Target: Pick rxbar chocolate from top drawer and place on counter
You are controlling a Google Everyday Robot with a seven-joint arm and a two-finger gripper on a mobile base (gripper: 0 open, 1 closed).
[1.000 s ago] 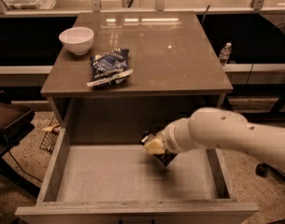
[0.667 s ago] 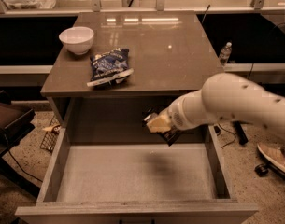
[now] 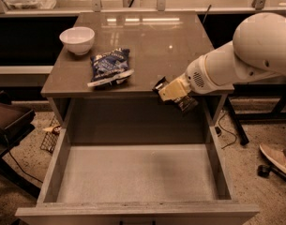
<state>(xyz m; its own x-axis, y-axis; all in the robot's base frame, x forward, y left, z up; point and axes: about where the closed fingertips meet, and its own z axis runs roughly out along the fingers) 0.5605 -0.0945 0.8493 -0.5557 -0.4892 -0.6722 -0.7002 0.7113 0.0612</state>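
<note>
Nearest, open drawer; above it, at counter front edge toward right corner, gripper pinched on black bar, held clear of drawer; farther in, left of centre, blue-white bag; toward back-left corner, white bowl.

Warm, dim amber cast. Overhead lights glare in streaks along the far side of the counter. A soft shadow pools on the top drawer floor. The gripper, brightly lit at the counter's front edge, clamps the dark rxbar chocolate. The floor beyond is lit.
</note>
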